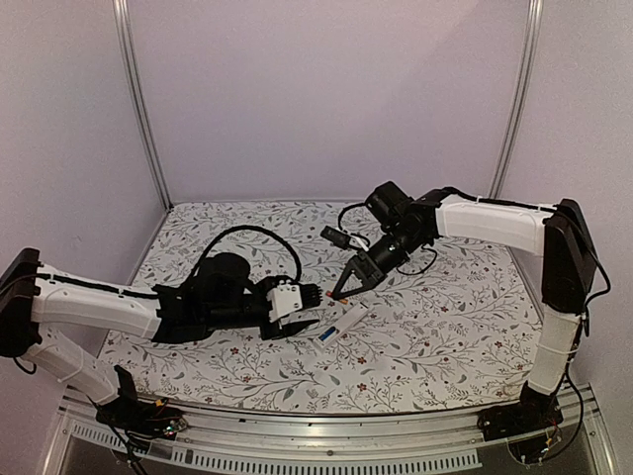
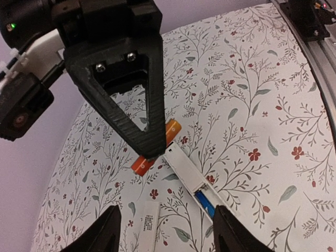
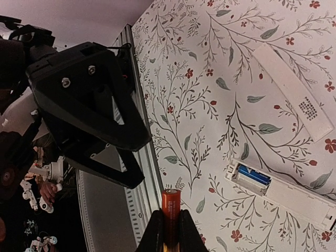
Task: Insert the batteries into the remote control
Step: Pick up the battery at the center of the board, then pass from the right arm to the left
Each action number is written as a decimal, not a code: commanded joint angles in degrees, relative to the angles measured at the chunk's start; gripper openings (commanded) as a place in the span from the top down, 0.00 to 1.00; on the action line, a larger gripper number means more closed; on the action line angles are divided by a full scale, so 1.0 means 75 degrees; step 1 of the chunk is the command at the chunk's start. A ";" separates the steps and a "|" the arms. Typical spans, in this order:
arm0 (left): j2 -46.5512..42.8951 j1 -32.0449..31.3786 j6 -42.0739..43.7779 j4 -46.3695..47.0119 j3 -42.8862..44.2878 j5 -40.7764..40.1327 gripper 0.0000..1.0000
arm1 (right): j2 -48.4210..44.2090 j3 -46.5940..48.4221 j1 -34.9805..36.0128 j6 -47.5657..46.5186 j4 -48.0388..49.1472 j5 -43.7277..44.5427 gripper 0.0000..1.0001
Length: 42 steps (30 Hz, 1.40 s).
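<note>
— On the bench (image 1: 455, 341), item one?
— One remote control (image 1: 346, 319), lying flat, recess facing up; blue battery (image 2: 206, 203) seated inside, the neighbouring slot looks bare.
— Item two?
— One orange battery (image 3: 170, 206), clenched at its middle by the right gripper (image 1: 340, 289), held well above the bench; judged meant for that bare slot.
— Item three?
— The left gripper (image 2: 165, 236), fingers (image 2: 105, 233) spread, grasping nothing, above the recess end; probably about to take the orange battery from the right gripper.
</note>
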 commanded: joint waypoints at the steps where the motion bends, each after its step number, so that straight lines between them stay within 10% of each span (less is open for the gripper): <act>1: 0.0241 -0.0218 0.0794 -0.0372 0.0243 -0.0188 0.40 | 0.0211 0.0289 0.0286 -0.0499 -0.0692 -0.0328 1.00; 33: 0.0886 -0.0682 0.1604 -0.1248 0.1009 0.0127 0.91 | 0.0888 0.0724 0.0659 -0.1061 -0.1511 -0.0586 0.99; 38: 0.0747 -0.0673 0.1179 -0.1243 0.0960 0.0073 1.00 | 0.0860 0.0803 0.0602 -0.1058 -0.1504 -0.0301 0.62; 42: 0.0784 -0.0648 0.0253 -0.1998 0.1299 -0.0288 1.00 | 0.0823 0.0780 0.0125 -0.0660 -0.1110 0.0121 0.53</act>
